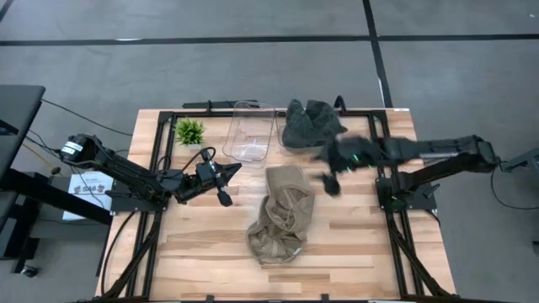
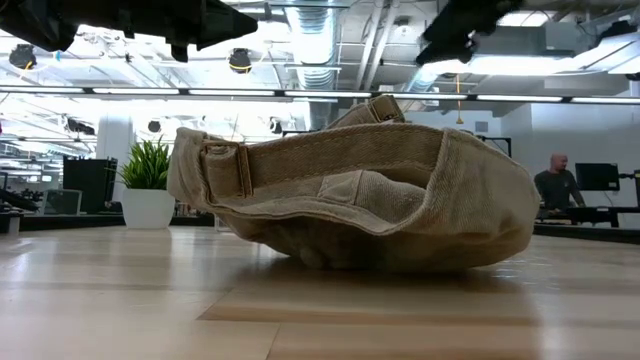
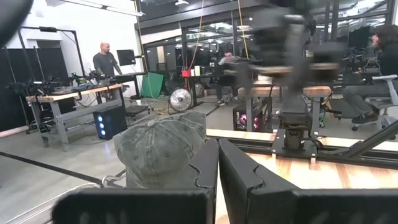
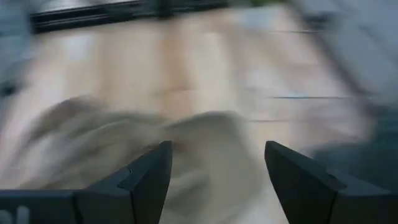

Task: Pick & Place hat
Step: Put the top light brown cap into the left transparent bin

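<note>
**Tan hat on the wood, right pincer spread wide just off its brim**

So the tan hat (image 1: 281, 214) is lying crumpled on the wooden surface (image 1: 354, 252), roughly in the middle, a bit toward the front edge. From the low view it sits open side toward the camera, strap and buckle showing along the rim.

The right pincer (image 1: 331, 181) hangs off the hat's upper right corner, near it but not touching as far as I can tell from above. Its fingers (image 4: 149, 177) are spread wide with nothing between them, and the right wrist view looks down past them onto tan fabric, though that shot is smeared so I wouldn't swear to how close it is.

The left pincer (image 1: 224, 187) sits to the hat's left, near the clear bin, fingers pressed together and holding nothing.

Count of stuff:
- two hats: the tan one, plus a grey-green hat (image 1: 310, 123) resting in a bin at the back of the surface, well apart from the tan one
- two clear plastic bins side by side at the back, the left bin (image 1: 249, 130) with nothing in it that I can see
- one small potted plant (image 1: 189, 131) at the back left
- two arms, one each side
</note>
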